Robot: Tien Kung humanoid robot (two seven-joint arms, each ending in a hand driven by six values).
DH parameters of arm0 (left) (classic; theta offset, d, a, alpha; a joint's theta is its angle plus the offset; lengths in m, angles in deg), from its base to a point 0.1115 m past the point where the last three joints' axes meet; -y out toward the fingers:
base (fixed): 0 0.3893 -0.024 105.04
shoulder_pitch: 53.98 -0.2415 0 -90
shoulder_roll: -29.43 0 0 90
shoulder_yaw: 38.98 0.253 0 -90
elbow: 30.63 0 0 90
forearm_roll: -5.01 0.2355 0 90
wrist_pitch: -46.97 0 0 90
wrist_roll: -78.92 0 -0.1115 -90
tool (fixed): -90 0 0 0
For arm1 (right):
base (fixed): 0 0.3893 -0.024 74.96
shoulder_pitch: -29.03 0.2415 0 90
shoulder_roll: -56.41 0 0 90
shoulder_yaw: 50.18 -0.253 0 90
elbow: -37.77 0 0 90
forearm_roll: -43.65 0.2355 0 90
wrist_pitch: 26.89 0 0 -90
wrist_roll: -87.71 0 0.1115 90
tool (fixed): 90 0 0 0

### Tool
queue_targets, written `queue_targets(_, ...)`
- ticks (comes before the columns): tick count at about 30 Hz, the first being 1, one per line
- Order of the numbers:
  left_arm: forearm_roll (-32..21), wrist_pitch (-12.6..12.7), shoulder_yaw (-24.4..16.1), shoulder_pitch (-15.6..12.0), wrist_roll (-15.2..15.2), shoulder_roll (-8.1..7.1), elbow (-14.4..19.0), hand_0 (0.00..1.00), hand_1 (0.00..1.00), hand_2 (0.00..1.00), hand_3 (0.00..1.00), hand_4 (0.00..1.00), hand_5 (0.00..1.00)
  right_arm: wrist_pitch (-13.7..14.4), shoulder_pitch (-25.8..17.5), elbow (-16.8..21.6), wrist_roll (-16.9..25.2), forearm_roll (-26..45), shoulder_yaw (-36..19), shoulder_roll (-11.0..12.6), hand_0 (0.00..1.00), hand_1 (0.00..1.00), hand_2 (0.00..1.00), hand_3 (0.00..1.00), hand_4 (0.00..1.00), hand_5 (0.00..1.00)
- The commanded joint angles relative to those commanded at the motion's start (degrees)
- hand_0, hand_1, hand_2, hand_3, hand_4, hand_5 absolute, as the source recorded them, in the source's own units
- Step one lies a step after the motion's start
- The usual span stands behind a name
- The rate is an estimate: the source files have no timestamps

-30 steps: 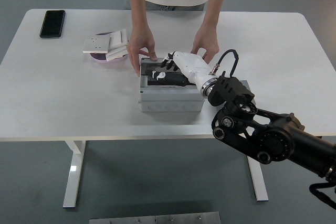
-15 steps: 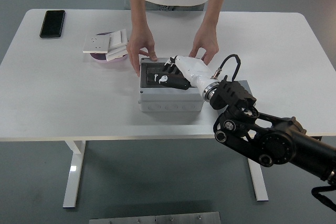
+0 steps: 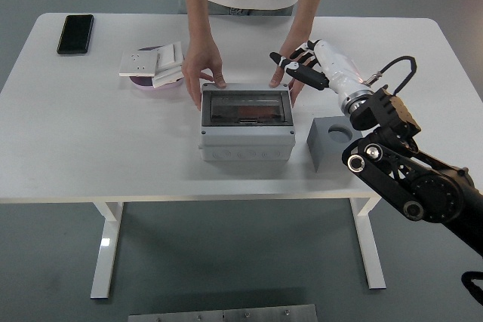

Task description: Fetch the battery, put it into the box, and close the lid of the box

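- We see the grey box [image 3: 247, 127] at the middle of the white table [image 3: 90, 148], its smoky see-through lid [image 3: 245, 107] lying flat and shut over the top.
- Through the lid we make out a dark shape with a reddish patch; we cannot tell for certain that it is the battery.
- Our right hand [image 3: 300, 64] hangs in the air above and to the right of the box's far right corner, clear of the lid, its dark-tipped fingers loosely spread and holding nothing.
- Our left arm does not show.
- A person stands at the far side; one hand [image 3: 202, 67] rests with fingers on the box's far left corner, the other hand [image 3: 291, 73] sits at the far right corner, partly behind our right hand.
- A grey block with a round hole [image 3: 335, 139] stands just beside the box on its right.
- A black phone [image 3: 75, 33] lies near the far left corner, and white switch plates [image 3: 155, 63] lie on a purple disc [image 3: 143, 81] left of the box.
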Motion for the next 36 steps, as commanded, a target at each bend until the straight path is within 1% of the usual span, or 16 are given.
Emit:
queue_targets(4,-0.4,0.0,0.2,-0.3,-0.2,0.18,0.0,0.642,0.739,0.586,0.529,0.408,0.002,3.3,-4.0,-1.5,5.8,5.4,-6.6,-0.9,0.461,0.605,0.632,0.65,0.935,0.998)
queue_targets(5,-0.4,0.0,0.2,-0.4,-0.2,0.21,0.0,0.641,0.739,0.586,0.529,0.407,0.002,3.7,-4.8,-1.8,7.4,6.9,-8.3,-1.2,0.611,0.632,0.644,0.659,0.937,0.998)
queue_targets(6,-0.4,0.0,0.2,-0.4,-0.2,0.24,0.0,0.641,0.739,0.586,0.529,0.407,0.002,3.8,-5.5,-2.1,8.9,8.3,-9.9,-1.5,0.611,0.632,0.644,0.659,0.937,0.998)
queue_targets(9,-0.5,0.1,0.3,-0.5,-0.3,0.31,0.0,0.641,0.739,0.586,0.529,0.407,0.002,3.1,-7.8,-2.8,13.9,13.5,-14.9,-2.7,0.611,0.632,0.644,0.659,0.937,0.998)
queue_targets(14,-0.9,0.1,0.4,-0.6,-0.4,0.36,0.0,0.641,0.739,0.587,0.531,0.409,0.002,1.7,-11.1,-2.5,21.9,22.6,-22.0,-4.6,0.616,0.636,0.642,0.659,0.93,0.998)
queue_targets(15,-1.1,0.1,0.5,-0.7,-0.5,0.39,0.0,0.641,0.739,0.587,0.531,0.409,0.002,0.7,-12.6,-2.4,25.5,27.2,-24.8,-5.3,0.616,0.636,0.642,0.659,0.93,0.998)
queue_targets(16,-1.1,0.1,0.5,-0.7,-0.5,0.4,0.0,0.641,0.739,0.587,0.531,0.409,0.002,0.4,-12.9,-2.5,26.4,28.5,-25.4,-5.5,0.619,0.56,0.577,0.632,0.827,0.769)
queue_targets(17,-1.1,0.1,0.5,-0.7,-0.5,0.41,0.0,0.641,0.739,0.587,0.531,0.409,0.002,0.2,-13.1,-2.5,27.1,29.4,-25.9,-5.7,0.619,0.56,0.577,0.632,0.827,0.769)
queue_targets(22,-1.6,0.1,0.7,-0.9,-0.6,0.47,0.0,0.641,0.739,0.587,0.531,0.409,0.002,-1.6,-15.0,-3.0,33.0,37.6,-28.2,-6.6,0.619,0.56,0.577,0.632,0.827,0.769)
queue_targets(23,-1.7,0.1,0.8,-0.9,-0.7,0.48,0.0,0.641,0.739,0.586,0.53,0.408,0.002,-2.0,-15.4,-3.1,34.0,39.2,-28.4,-6.7,0.577,0.493,0.527,0.619,0.791,0.671)
queue_targets(26,-1.9,0.1,0.9,-0.9,-0.8,0.5,0.0,0.641,0.739,0.586,0.53,0.408,0.002,-2.9,-16.2,-3.1,35.6,43.4,-29.2,-7.0,0.577,0.493,0.527,0.619,0.791,0.671)
queue_targets(29,-1.9,0.1,0.9,-0.8,-0.8,0.42,0.0,0.64,0.739,0.586,0.531,0.408,0.002,-3.7,-16.8,-2.8,35.2,46.3,-29.7,-7.0,0.57,0.491,0.539,0.624,0.78,0.668)
queue_targets(34,-2.0,0.1,0.8,-0.5,-0.8,0.22,-0.1,0.64,0.739,0.586,0.531,0.408,0.002,-5.2,-17.9,-2.2,34.2,47.7,-30.4,-7.0,0.57,0.491,0.539,0.624,0.78,0.668)
queue_targets(36,-2.0,0.1,0.8,-0.5,-0.8,0.2,-0.1,0.64,0.739,0.586,0.531,0.409,0.002,-5.8,-18.2,-2.0,33.6,47.6,-30.5,-7.0,0.575,0.5,0.558,0.632,0.775,0.664)
